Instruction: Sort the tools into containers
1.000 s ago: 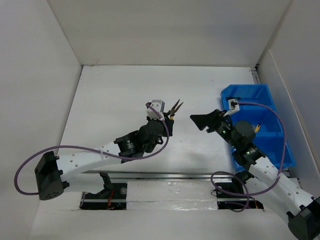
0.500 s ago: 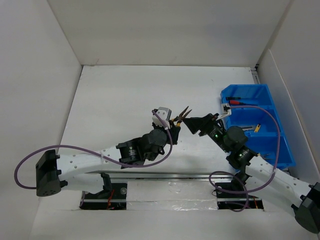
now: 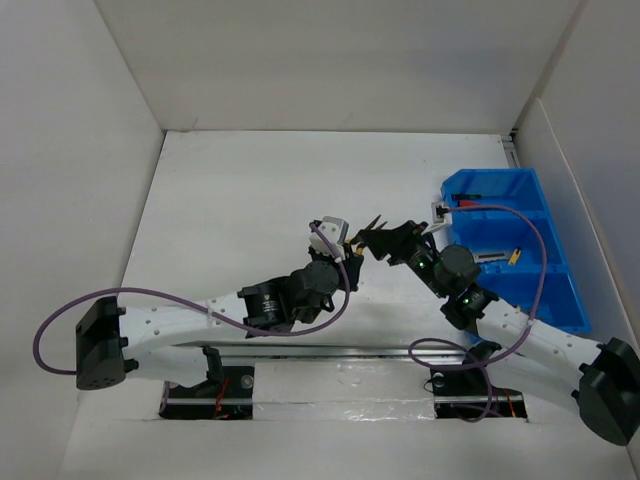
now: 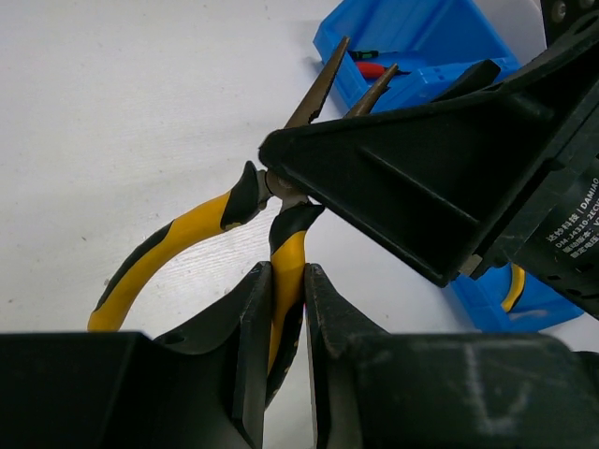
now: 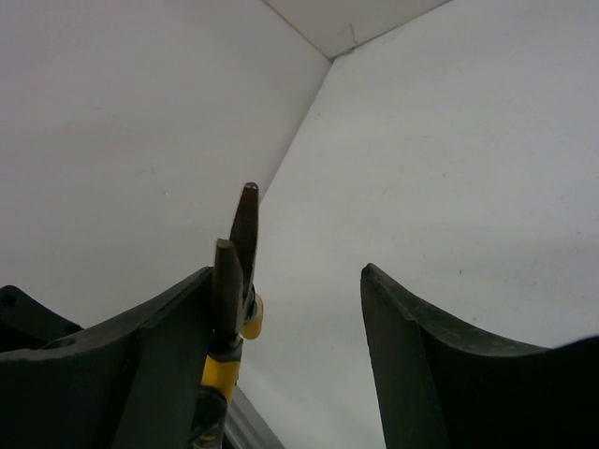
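Note:
My left gripper (image 4: pixel 286 271) is shut on one handle of the yellow-handled pliers (image 4: pixel 201 224) and holds them above the table, nose pointing at the blue bin (image 4: pixel 421 33). In the top view the left gripper (image 3: pixel 350 252) and pliers (image 3: pixel 372 224) are mid-table. My right gripper (image 3: pixel 386 240) is open, with its fingers on either side of the pliers' nose. In the right wrist view the nose (image 5: pixel 240 234) lies against the left finger, with the right gripper (image 5: pixel 285 276) wide open. A red-handled screwdriver (image 4: pixel 374 68) lies in the bin.
The blue bin (image 3: pixel 500 190) stands at the right, against the side wall. It holds the red screwdriver (image 3: pixel 470 203) in a far compartment and a yellow-tipped tool (image 3: pixel 513 256) in a nearer one. White walls enclose the table on three sides.
My right gripper has swung left from beside the bin to the pliers' nose. My left arm has carried the pliers a little to the right.

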Tool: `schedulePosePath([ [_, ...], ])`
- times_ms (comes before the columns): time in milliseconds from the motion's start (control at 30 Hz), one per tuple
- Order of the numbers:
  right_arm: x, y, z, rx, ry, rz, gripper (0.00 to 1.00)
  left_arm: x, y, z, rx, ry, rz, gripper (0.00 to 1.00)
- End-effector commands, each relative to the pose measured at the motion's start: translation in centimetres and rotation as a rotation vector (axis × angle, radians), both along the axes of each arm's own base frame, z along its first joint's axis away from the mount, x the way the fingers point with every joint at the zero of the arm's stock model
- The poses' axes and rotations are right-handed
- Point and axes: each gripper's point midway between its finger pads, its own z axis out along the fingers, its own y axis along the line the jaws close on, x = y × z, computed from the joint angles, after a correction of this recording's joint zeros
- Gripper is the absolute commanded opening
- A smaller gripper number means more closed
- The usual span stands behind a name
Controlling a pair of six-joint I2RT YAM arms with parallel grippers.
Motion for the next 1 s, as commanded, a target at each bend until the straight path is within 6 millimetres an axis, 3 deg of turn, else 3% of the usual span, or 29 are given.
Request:
schedulePosePath([
  [0,0.2,0.7,3.8,0.077,-0.093,0.003,0.64,0.5,-1.5,4.2,-0.113,-0.051,0.005,0.0],
  [167,0.4,1.4,3.4,0.068,-0.083,0.008,0.53,0.8,-2.4,4.3,-0.11,-0.056,0.006,0.0],
  [233,0.6,1.5,2.9,0.062,-0.066,0.004,0.33,0.9,-2.5,4.4,-0.107,-0.057,0.01,0.0],
  [300,0.5,1.7,2.4,0.057,-0.043,-0.002,0.0,1.0,-2.8,4.3,-0.106,-0.057,0.013,0.0],
  [433,-0.2,2.3,2.2,0.057,-0.04,0.016,0.0,1.2,-3.0,4.4,-0.101,-0.058,0.017,0.0],
  [467,0.1,2.0,2.3,0.061,-0.034,-0.006,0.0,1.1,-3.1,4.6,-0.101,-0.057,0.011,0.06],
  [533,0.6,1.9,2.2,0.045,-0.004,-0.029,0.0,0.9,-3.2,4.7,-0.1,-0.052,-0.002,0.36],
  [567,1.0,1.6,2.4,0.045,0.003,-0.062,0.0,0.7,-3.3,5.2,-0.11,-0.053,-0.016,0.76],
  [633,1.5,1.2,1.9,0.016,0.04,-0.096,0.0,0.5,-3.1,5.3,-0.116,-0.037,-0.022,0.94],
  [667,2.4,0.0,2.1,0.0,0.055,-0.139,0.0,0.2,-2.7,5.4,-0.124,-0.026,-0.03,0.99],
  [733,2.6,-0.7,2.5,-0.022,0.068,-0.149,0.0,-0.4,-2.4,5.2,-0.124,-0.013,-0.041,0.99],
  [767,3.7,-2.3,3.1,-0.028,0.069,-0.191,0.0,-0.5,-1.4,5.1,-0.128,-0.01,-0.022,0.99],
  [833,4.1,-5.4,1.9,-0.091,0.14,-0.261,0.0,-0.5,0.1,4.5,-0.118,0.006,0.01,0.99],
  [867,5.3,-8.6,1.7,-0.103,0.164,-0.346,0.0,-0.5,1.6,4.0,-0.132,0.01,0.045,0.99],
  [900,5.4,-10.5,1.8,-0.111,0.182,-0.392,0.0,-0.4,2.3,3.5,-0.133,0.011,0.066,0.99],
  [967,4.6,-15.1,0.4,-0.154,0.277,-0.51,0.0,-0.3,4.6,3.0,-0.167,0.021,0.136,0.99],
])
